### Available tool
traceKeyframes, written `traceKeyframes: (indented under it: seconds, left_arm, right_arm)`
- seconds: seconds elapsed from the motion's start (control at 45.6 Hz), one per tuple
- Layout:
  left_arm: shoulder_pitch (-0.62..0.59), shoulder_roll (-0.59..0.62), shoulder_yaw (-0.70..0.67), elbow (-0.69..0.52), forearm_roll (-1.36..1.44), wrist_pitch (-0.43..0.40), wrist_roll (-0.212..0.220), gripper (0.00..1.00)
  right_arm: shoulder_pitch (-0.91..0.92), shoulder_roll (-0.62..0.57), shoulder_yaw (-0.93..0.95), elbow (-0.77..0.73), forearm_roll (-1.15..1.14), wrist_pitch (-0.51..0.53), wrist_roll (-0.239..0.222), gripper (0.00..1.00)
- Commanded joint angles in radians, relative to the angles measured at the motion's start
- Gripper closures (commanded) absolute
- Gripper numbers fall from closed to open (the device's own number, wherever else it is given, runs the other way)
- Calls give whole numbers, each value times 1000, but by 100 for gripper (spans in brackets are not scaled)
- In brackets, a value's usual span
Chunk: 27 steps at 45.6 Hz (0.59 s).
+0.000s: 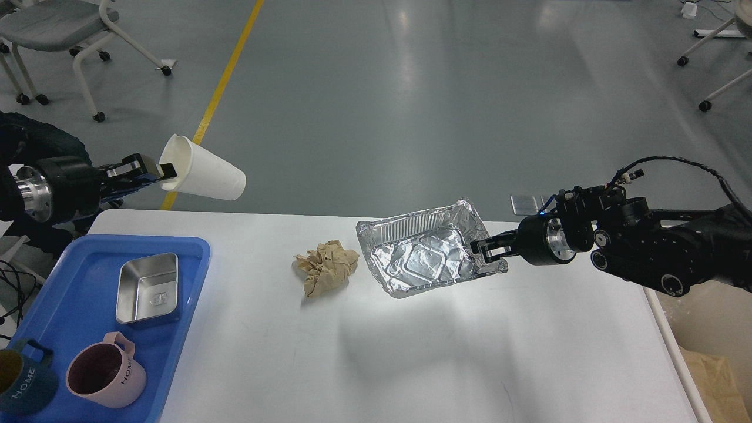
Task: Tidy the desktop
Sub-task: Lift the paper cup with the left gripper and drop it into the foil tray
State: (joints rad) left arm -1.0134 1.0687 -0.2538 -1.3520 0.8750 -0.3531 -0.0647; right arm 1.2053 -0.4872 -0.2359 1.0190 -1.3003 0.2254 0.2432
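The white desktop fills the lower part of the head view. My left gripper is shut on the rim of a white paper cup, held tilted in the air beyond the table's far left corner. My right gripper is shut on the right rim of a crumpled foil tray, held tilted above the table's middle. A crumpled brown paper ball lies on the desktop just left of the foil tray.
A blue plastic tray at the left holds a steel dish, a pink mug and a dark blue mug. A brown bag sits off the table's right edge. Chairs stand on the floor behind.
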Motion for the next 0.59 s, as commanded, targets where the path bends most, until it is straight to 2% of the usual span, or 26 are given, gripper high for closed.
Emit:
traceKeyframes:
  seconds: [0.0, 0.088, 0.329, 0.57]
  left_arm:
    - [-53, -70, 4, -2, 2, -17, 3, 100]
    - [-121, -108, 40, -2, 2, -20, 5, 100]
    - [-367, -260, 272, 20, -7, -30, 3, 100]
    - [-421, -536, 373, 194, -8, -32, 3, 99]
  right_arm:
    - [8, 25, -19, -4, 0, 0, 2, 100]
    - [10, 38, -20, -7, 0, 0, 2, 100]
    - [10, 36, -22, -5, 1, 0, 2, 100]
    - [13, 33, -20, -4, 1, 0, 11, 100]
